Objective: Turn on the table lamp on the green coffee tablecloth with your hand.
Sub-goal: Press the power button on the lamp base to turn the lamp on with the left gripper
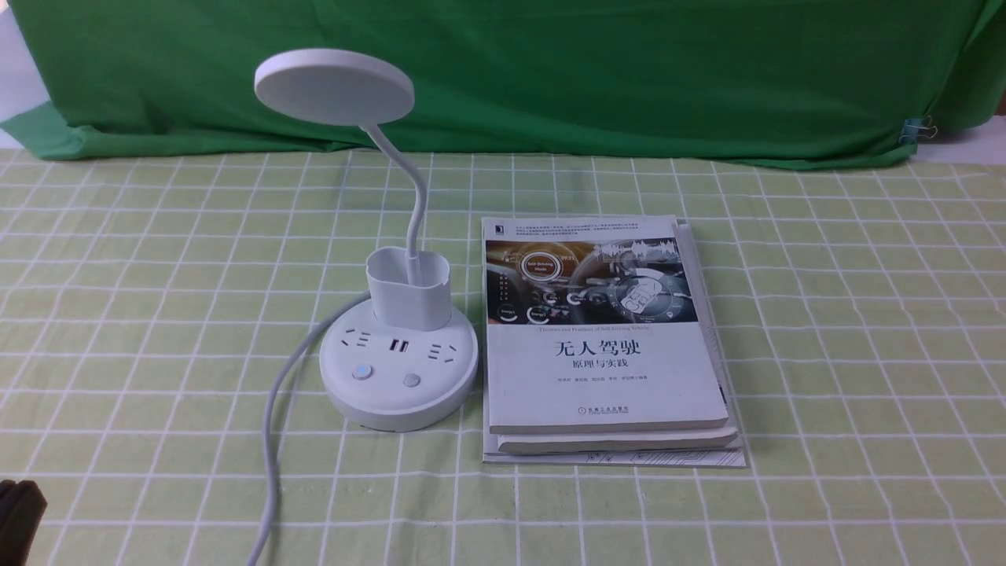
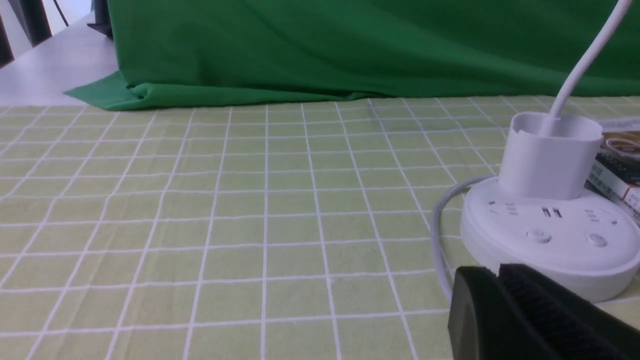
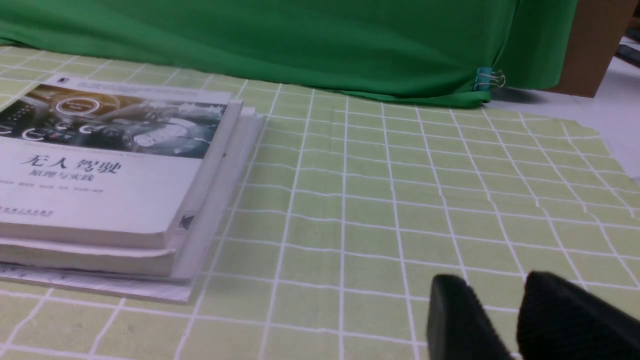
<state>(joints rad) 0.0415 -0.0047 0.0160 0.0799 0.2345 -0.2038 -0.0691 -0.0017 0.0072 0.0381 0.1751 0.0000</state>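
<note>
Left gripper (image 2: 492,274) pressed together, lamp (image 2: 550,240) base just beyond. Right gripper (image 3: 495,282) slightly parted, books (image 3: 115,165) nearby. Only front view shows lamp head (image 1: 334,85).

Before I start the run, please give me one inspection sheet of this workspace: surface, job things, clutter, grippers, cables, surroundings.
Surface: green coffee tablecloth, lying flat, lightly creased.
Job's things: table lamp upright, buttons facing the robot; no glow seen from its head.
Clutter: stack of books close beside the lamp, on the robot's right.
Grippers: left gripper shut, empty, short of the lamp; right gripper slightly open, empty.
Cables: white cord curves from the lamp toward the robot, off frame.
Surroundings: dark green backdrop cloth behind; binder clip at its right corner.
</note>
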